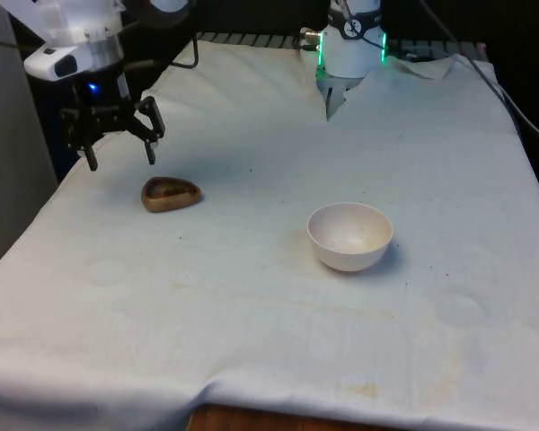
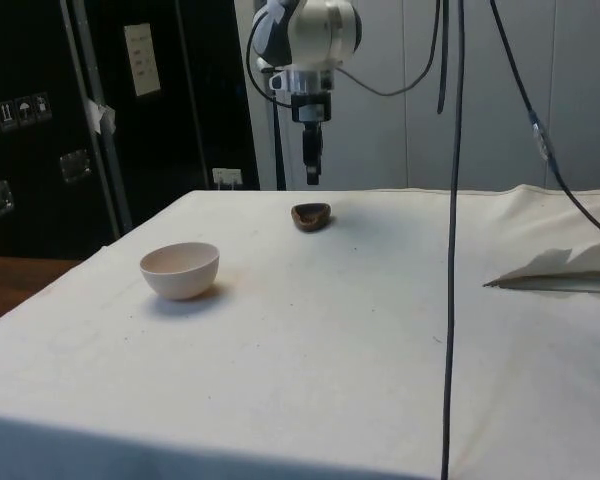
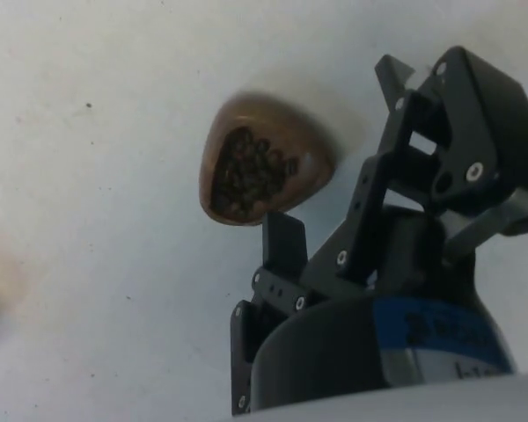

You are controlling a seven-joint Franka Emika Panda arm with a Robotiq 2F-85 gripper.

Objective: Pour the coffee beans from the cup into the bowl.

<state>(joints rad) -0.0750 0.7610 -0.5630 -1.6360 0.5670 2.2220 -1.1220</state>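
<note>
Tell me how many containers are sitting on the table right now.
2. A brown cup of coffee beans sits below the open gripper, and an empty white bowl stands apart toward the front view's right.

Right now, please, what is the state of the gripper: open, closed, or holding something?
Black two-finger gripper: open, holding nothing, fingers spread, above the white cloth near the small brown wooden cup of coffee beans.

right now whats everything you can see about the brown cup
The brown cup is a small, low vessel that looks wooden, rounded-triangular in outline with a thick smooth rim. It stands upright on the white cloth, towards the front view's left, well apart from the white bowl. The wrist view shows dark coffee beans filling its hollow. Nothing touches it but the cloth; the open gripper hangs in the air near it, holding nothing.
</note>
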